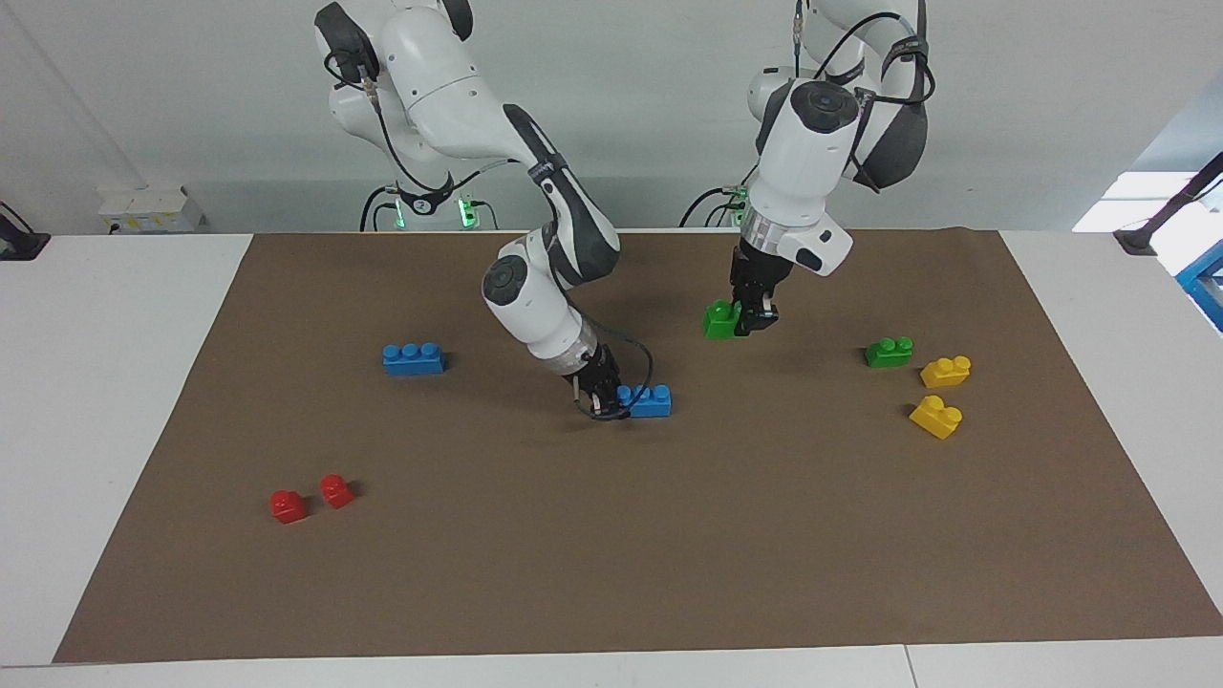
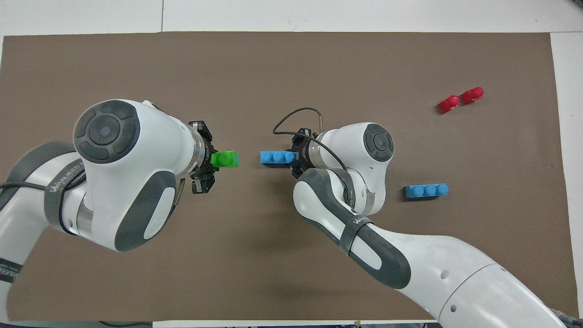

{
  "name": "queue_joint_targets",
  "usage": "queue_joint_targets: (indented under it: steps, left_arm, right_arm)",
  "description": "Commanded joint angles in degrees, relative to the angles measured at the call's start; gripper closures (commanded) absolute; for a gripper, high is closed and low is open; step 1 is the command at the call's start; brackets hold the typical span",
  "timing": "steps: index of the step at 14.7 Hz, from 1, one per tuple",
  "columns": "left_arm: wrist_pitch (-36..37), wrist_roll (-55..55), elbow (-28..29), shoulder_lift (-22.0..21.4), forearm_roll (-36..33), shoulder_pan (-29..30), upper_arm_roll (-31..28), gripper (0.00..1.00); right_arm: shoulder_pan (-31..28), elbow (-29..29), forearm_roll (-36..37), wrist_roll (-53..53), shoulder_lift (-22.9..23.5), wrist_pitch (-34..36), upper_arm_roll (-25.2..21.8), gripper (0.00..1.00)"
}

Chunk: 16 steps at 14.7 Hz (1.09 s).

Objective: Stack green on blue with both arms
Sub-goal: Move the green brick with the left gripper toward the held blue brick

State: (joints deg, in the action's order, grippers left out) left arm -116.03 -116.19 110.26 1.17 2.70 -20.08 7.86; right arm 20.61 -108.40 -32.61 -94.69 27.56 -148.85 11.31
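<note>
My left gripper [image 1: 747,320] is shut on one end of a green brick [image 1: 718,320], carried above the brown mat [image 1: 611,554]. Seen from overhead, the left gripper [image 2: 210,160] holds this green brick [image 2: 225,159] with its free end toward the blue brick [image 2: 277,157], a short gap apart. My right gripper [image 1: 611,397] is shut on the end of that three-stud blue brick [image 1: 650,400], low at the mat near the table's middle. From above, the right gripper [image 2: 296,157] shows at the brick's end.
A second blue brick [image 1: 413,358] lies toward the right arm's end, with two red bricks [image 1: 311,498] farther from the robots. Toward the left arm's end lie a second green brick [image 1: 889,352] and two yellow bricks [image 1: 941,394].
</note>
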Motion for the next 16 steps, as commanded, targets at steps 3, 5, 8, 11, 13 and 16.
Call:
queue_joint_targets:
  steps: [3, 5, 8, 11, 13, 16]
  left_arm:
    - [-3.0, -2.8, 0.8, 2.0, -0.9, -2.9, -0.7, 1.00]
    - [-4.0, -4.6, 0.9, 2.2, -1.8, -3.7, -0.7, 1.00]
    - [-4.2, -4.6, 0.9, 2.5, -1.8, -3.7, -0.7, 1.00]
    - [-5.0, -7.5, 0.1, 5.6, -4.1, -5.5, -0.7, 1.00]
    - [-7.2, -10.7, 0.1, 6.7, -5.9, -6.5, -0.7, 1.00]
    - [-9.0, -11.6, 0.0, 8.4, -6.1, -6.9, -0.7, 1.00]
  right_arm:
    - [-0.2, -0.7, -1.6, 0.9, 0.1, -1.4, 0.3, 1.00]
    - [-0.2, -0.7, -1.6, 0.9, 0.1, -1.4, 0.2, 1.00]
    - [-0.3, -0.7, -1.6, 1.0, 0.1, -1.4, 0.2, 1.00]
    - [-0.3, -0.7, -1.6, 1.0, 0.1, -1.4, 0.2, 1.00]
    - [-0.3, -0.7, -1.6, 1.0, 0.1, -1.4, 0.2, 1.00]
    - [-0.4, -0.7, -1.6, 1.0, 0.1, -1.4, 0.2, 1.00]
